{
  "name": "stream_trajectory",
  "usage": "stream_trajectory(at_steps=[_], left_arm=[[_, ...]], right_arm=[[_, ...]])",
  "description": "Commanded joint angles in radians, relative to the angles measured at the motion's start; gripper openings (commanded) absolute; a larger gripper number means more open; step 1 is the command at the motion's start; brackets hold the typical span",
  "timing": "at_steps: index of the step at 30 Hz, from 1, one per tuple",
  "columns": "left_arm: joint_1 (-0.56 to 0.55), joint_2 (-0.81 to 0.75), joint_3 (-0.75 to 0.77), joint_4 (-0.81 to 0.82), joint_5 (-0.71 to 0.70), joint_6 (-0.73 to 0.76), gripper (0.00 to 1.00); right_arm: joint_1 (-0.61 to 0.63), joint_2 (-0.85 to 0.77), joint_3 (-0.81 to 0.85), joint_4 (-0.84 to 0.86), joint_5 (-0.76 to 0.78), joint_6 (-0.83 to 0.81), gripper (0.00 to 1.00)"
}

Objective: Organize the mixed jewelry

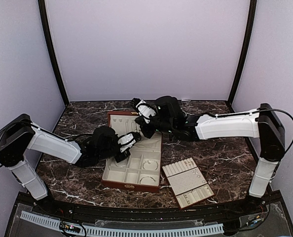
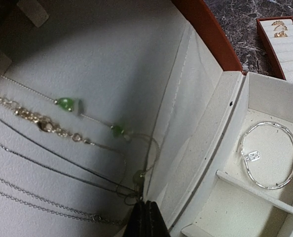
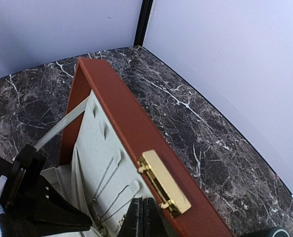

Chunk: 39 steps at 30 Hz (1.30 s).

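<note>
Since chains lie across the box lid at frame left, a bangle sits in a lower-right compartment and rings line the tray upper right, we judge sorting far along, with left gripper and right gripper both closed and any grip on a chain unclear.

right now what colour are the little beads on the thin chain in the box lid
Green beads; the left wrist view shows them best.

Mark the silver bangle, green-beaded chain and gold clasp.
Thin silver bangle (image 2: pixel 252 156), left wrist view, its tag.
Green-beaded silver chain (image 2: pixel 65 103), left wrist view, left bead.
Gold metal clasp (image 3: pixel 164 185), right wrist view, plate middle.
</note>
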Motion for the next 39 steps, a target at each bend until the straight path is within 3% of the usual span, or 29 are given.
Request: stream_trajectory(at_steps=[1,10,35,39], left_arm=[[-0.033,-0.005,-0.019,-0.061,0.077,-0.003,0.0],[-0.043,-0.006,-0.023,-0.052,0.066,0.002,0.0],[-0.053,-0.072,0.005,-0.034,0.06,-0.101,0.0],[-0.053,-0.088,0.004,-0.041,0.075,-0.118,0.07]], right_arm=[[0.008,-0.002,0.05,0.087,0.016,0.003,0.0],[0.01,0.021,0.058,0.09,0.011,0.008,0.0],[0.009,-0.038,-0.181,0.162,0.054,0.084,0.0],[0.009,-0.039,-0.186,0.172,0.053,0.102,0.0]])
